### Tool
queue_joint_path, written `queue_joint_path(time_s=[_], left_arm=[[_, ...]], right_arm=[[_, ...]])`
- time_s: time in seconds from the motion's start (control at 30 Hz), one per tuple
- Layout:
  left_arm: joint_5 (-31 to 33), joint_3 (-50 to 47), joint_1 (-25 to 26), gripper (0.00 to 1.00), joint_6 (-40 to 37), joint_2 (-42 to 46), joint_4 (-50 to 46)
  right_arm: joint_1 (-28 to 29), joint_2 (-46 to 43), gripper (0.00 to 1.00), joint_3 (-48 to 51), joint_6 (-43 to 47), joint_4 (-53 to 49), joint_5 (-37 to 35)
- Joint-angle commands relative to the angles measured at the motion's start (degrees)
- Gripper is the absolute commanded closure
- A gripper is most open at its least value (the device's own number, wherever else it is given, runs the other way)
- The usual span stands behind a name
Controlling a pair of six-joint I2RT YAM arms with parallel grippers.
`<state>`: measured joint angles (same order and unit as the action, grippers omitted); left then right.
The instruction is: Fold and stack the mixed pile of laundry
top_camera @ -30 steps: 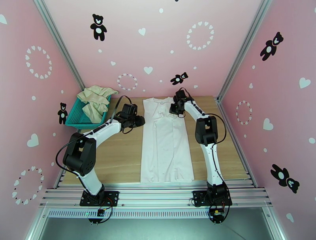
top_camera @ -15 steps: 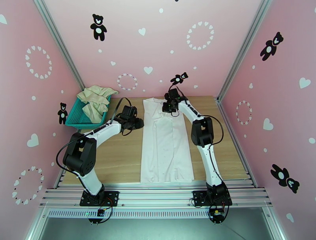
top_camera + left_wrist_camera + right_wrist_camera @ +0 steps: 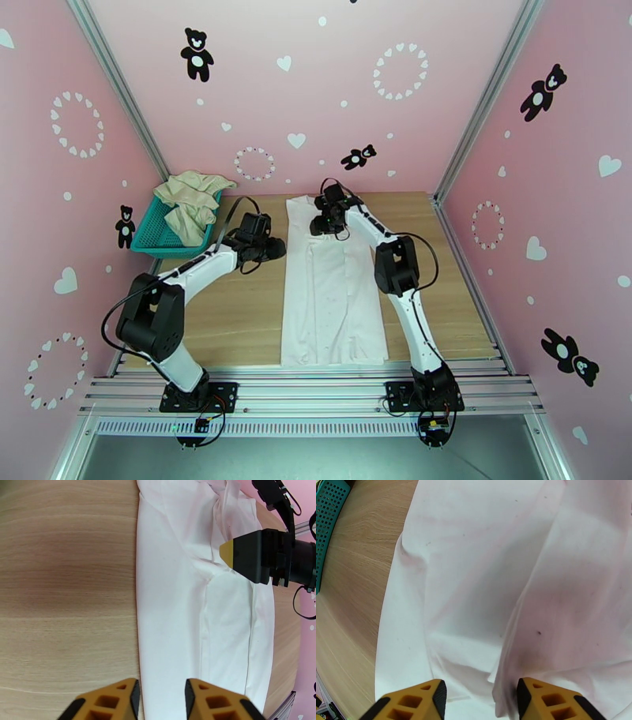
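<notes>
Folding of the T-shirt (image 3: 332, 300) is in hand; left gripper (image 3: 162, 695) and right gripper (image 3: 482, 697) hang open, empty, at its far end; next we pinch its corners.

A lab booth: aluminium frame (image 3: 316, 392), pink walls (image 3: 332, 87).

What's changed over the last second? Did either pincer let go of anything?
The right pincer swept left across the far end of the white short-sleeved T-shirt and its jaws came apart, apparently releasing the cloth. The left arm's elbow drew back slightly; the left pincer stayed open at the shirt's left edge. The cream-beige cloth garment and teal plastic mesh basket did not move.
</notes>
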<state>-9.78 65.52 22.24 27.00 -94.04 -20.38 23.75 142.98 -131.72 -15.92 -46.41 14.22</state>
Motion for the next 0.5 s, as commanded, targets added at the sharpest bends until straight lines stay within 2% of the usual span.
queue_joint_path(time_s=[0.0, 0.07, 0.17, 0.33, 0.47], left_arm=[[1.04, -3.46, 0.43, 0.61, 0.64, 4.45, -1.24], [1.5, -5.76, 1.14, 0.6, 1.35, 6.72, -1.87], [3.49, -9.01, 3.86, 0.56, 2.56, 10.18, -4.43], [7.87, -16.28, 11.32, 0.47, 8.5, 16.4, -9.66], [6.89, -23.91, 17.52, 0.4, 15.62, 21.58, -10.76]], right_arm=[[-0.18, -12.25, 0.45, 3.41, 1.25, -3.26, -1.79], [-0.34, -18.06, 0.44, 10.12, 0.81, -2.72, -3.83], [-0.96, -29.16, 0.43, 25.32, -1.74, -0.1, -5.45], [-2.32, -49.59, 0.4, 53.61, -7.63, -0.5, -9.73], [-2.82, -62.42, 0.4, 70.64, -11.93, -5.16, -9.51]])
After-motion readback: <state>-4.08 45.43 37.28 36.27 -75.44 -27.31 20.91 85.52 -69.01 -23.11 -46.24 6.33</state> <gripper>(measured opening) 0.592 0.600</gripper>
